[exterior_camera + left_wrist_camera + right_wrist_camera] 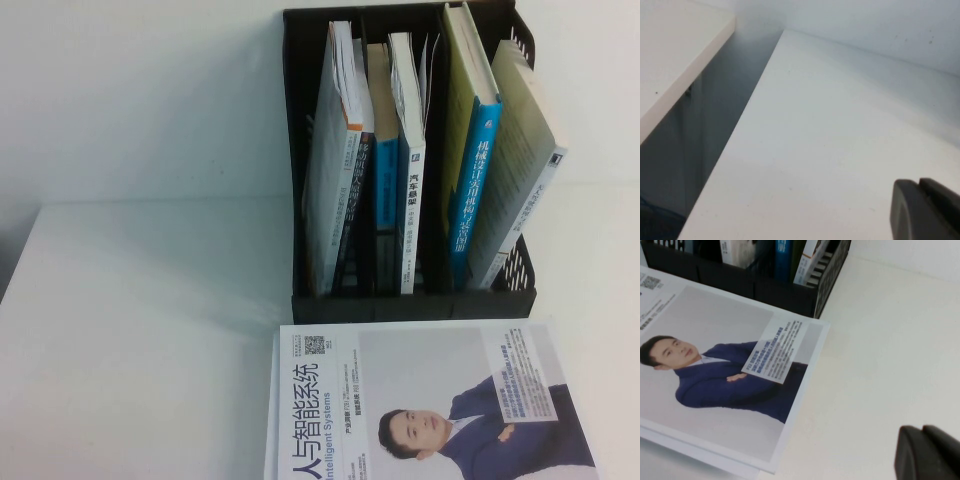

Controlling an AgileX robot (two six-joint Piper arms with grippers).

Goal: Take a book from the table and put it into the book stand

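A book (478,150), yellow-green with a blue spine, stands upright in the right compartment of the book stand (300,200) at upper centre, but I judge the placing not yet begun. A white portrait book (430,400) lies flat on the table (140,330). I see both the left gripper (922,210) and right gripper (925,452) closed, empty, low over bare tabletop.

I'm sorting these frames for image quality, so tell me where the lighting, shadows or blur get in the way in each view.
High view: soft overall, the white table washed out, the book stand dark inside. Left wrist view: bare tabletop with a deep shadowed gap beside it, the shut left gripper a dark blur at the corner. Right wrist view: the white book evenly lit, fine print unreadable, the right gripper out of focus.
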